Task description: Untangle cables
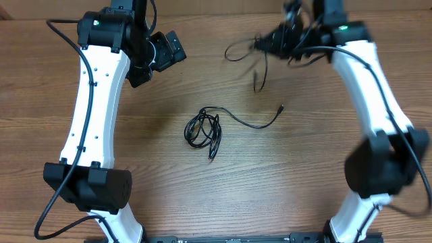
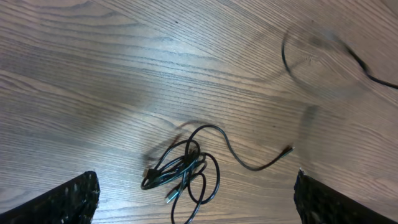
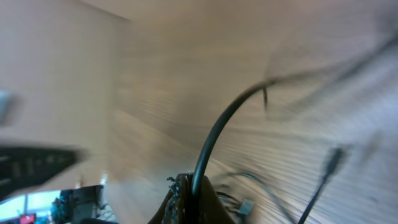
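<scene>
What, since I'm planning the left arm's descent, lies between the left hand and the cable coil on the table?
Only bare wood tabletop, seen in the overhead view: the open left hand and the cable coil have nothing between them.

Wood-grain table (image 1: 223, 189), pale blurred wall (image 3: 56, 68) beyond it, bluish blurred patch (image 3: 28, 202) low left

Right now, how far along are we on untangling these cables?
Done: one cable looks free of the rest, held above the table. In hand: the right gripper is shut on it, its loop and end dangling. Left: the coil mid-table is still wound, one strand trailing to a plug tip. The left gripper is open and empty.
</scene>
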Controlling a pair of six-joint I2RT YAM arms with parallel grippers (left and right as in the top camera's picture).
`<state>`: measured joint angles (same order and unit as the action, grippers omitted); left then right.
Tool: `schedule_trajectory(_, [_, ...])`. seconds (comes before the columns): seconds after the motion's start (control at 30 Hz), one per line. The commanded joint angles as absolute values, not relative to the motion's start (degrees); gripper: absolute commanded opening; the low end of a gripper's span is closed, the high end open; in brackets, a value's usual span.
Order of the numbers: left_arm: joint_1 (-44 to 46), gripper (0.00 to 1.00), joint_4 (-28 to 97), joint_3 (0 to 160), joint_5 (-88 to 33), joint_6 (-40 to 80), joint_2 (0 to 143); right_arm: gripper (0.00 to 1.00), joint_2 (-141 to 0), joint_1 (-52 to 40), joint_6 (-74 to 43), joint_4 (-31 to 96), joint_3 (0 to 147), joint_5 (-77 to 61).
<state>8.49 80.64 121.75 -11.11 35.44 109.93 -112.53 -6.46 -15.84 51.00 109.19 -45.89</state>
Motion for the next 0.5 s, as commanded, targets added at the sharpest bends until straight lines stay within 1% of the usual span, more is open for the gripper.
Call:
schedule_trajectory(0.0, [8.34,1.00,80.27,122.34,-13.61,31.75,108.64,0.04,-101.75,-6.46,-16.71,50.78,115.44,-51.13])
schedule_trajectory(0.13, [8.54,1.00,77.62,122.34,-24.10,25.06,108.64,0.04,-96.14,-6.46,-19.94,48.01,118.63,-51.11])
schedule_trajectory(0.27, [8.67,1.00,75.13,122.34,-33.67,24.21,108.64,0.04,-92.55,-6.46,-26.11,42.85,119.15,-51.13])
schedule_trajectory(0.37, [8.67,1.00,73.89,122.34,-41.25,19.20,108.64,0.04,-91.64,-6.46,-27.90,40.69,119.15,-51.09])
schedule_trajectory(0.47, [8.67,1.00,73.91,122.34,-43.55,13.76,108.64,0.04,-91.64,-6.35,-28.53,40.86,119.11,-51.05])
